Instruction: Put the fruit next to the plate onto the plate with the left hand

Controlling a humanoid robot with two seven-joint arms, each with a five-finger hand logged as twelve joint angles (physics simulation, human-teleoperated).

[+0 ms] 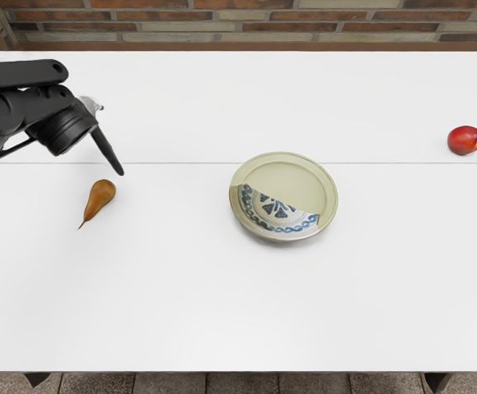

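**Subject item.** The brown, teardrop-shaped pear (98,199) lies on its side on the white desk (222,287). It sits just in front of the robot hand, on the camera side of the fingertip, close to it but not touching. Its long axis runs on a diagonal. The fat end points up toward the robot hand, and the thin stem points away, toward the near-left of the desk.

**Robot hand.** The left robot hand (84,134), black, enters from the left edge and hangs above the desk holding nothing. One finger (108,154) is extended straight, angled down toward the pear. The other fingers are hidden behind the wrist housing. The right arm is not in view, so the left is the only one placed to act.

**Destination.** The round, cream ceramic plate (324,185) with a blue pattern stands well to the right of the robot hand, beyond the pear. The desk between pear and plate is bare, so no obstruction is noted.

**Other items.** A round red fruit (465,139) lies far beyond the plate, well apart from the robot hand.

**Assessment.** Both fruits lie some way from the plate. Judging by the robot hand's position, the pear is the intended one. The grasp is not yet made and calls for a short descent across the pear's body.
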